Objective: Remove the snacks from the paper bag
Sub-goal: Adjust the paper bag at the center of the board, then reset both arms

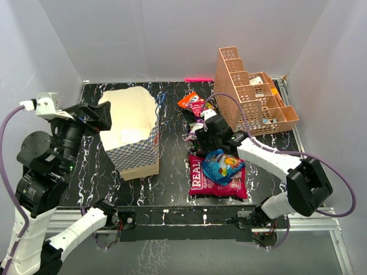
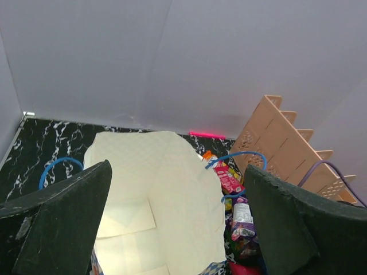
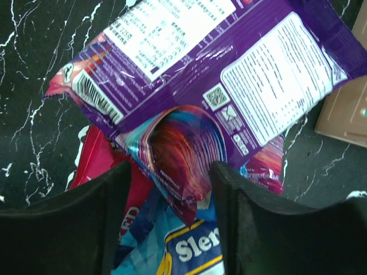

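the left end effector (image 2: 176, 172) hangs wide apart and grasping nothing, right above the mouth of the paper bag (image 2: 149, 189). the bag stands upright on the bench (image 1: 172, 143) directly beneath it. looking down between its fingers, only the white inside and a folded base flap show; no packet can be seen in there, so the bag looks emptied as far as that view reaches.

the right end effector (image 3: 171, 169) is low over the pile of snacks, well to the side of the bag. its jaws are parted, with a crumpled fold of the purple packet (image 3: 229, 63) lying loosely between them, not pinched flat. i judge it let go, not gripped. under and nearward of it lie the blue packet (image 1: 223, 166) and the big red bag (image 1: 198, 180); the orange packet (image 1: 191, 103) sits beyond it, near the orange lattice rack (image 1: 252, 94).

these packets are light, air-puffed foil: glossy, slippery and easily crushed. a pinch on the flat crimped seam or a corner should hold better than squeezing the middle. the paper bag is thin and tips easily, so its rim wants steadying.
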{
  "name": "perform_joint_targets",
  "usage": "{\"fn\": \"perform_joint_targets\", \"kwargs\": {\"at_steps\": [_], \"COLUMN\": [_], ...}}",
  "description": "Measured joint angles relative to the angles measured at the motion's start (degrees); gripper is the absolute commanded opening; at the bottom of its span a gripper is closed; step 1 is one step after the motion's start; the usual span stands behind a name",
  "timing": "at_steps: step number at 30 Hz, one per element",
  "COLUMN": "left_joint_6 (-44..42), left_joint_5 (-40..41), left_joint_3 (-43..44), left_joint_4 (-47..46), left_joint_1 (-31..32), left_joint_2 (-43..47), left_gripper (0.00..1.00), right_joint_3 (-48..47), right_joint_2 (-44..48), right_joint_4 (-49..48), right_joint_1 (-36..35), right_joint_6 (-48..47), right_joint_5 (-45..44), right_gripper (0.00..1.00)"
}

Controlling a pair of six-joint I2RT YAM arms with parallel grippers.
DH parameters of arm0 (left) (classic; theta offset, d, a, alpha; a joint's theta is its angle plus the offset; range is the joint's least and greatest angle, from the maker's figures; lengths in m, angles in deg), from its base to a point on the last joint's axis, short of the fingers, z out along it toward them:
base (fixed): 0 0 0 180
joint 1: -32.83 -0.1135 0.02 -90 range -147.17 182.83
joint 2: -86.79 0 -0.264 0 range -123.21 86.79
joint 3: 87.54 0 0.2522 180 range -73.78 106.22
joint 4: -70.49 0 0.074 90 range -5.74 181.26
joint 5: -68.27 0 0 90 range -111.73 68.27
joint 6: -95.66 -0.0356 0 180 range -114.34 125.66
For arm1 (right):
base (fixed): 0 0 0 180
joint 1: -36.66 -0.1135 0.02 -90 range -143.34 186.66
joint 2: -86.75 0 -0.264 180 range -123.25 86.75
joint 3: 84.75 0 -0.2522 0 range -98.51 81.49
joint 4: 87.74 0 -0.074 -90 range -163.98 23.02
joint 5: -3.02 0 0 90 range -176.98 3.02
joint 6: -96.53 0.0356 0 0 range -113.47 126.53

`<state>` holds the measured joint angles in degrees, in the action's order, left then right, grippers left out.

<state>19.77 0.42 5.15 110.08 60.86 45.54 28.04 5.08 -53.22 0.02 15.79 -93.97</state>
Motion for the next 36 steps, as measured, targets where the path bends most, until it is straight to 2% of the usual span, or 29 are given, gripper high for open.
{"fn": "perform_joint_targets", "kwargs": {"at_steps": [2, 6, 8, 14, 21, 27, 32, 36], "left_joint_6": [-1.7, -4.0, -4.7, -5.9, -6.0, -6.9, -8.7, -9.7], "left_joint_5": [0.1, 0.6, 0.8, 1.0, 1.5, 3.2, 6.1, 7.7], "left_joint_3": [1.5, 4.0, 4.7, 5.1, 5.4, 6.8, 6.8, 7.4], "left_joint_4": [-0.1, -0.8, -1.3, -2.4, -5.5, -9.2, -12.7, -14.0], "left_joint_1": [1.4, 3.4, 4.0, 4.4, 4.4, 4.4, 4.4, 4.4], "left_joint_2": [0.4, 0.5, 0.5, 0.5, -0.3, -3.4, -5.8, -7.4], "left_gripper": [0.98, 0.98, 0.98, 0.98, 0.98, 0.98, 0.98, 0.98], "right_joint_3": [-1.2, -4.7, -7.3, -18.4, -36.1, -48.3, -57.0, -60.2], "right_joint_2": [0.9, 4.5, 7.0, 12.3, 16.6, 22.4, 23.5, 22.8], "right_joint_4": [2.4, 6.1, 7.6, 13.7, 21.3, 22.6, 22.9, 22.9], "right_joint_1": [0.0, 0.0, 0.0, 0.0, 0.0, 0.0, 0.0, 0.0], "right_joint_6": [0.5, 1.4, 1.8, 4.0, 4.3, 2.1, -0.7, -2.0], "right_joint_5": [0.1, 0.3, 0.2, -1.6, -4.6, -8.3, -13.9, -16.0], "right_gripper": [0.76, 0.87, 0.97, 0.98, 0.98, 0.98, 0.98, 0.98]}}
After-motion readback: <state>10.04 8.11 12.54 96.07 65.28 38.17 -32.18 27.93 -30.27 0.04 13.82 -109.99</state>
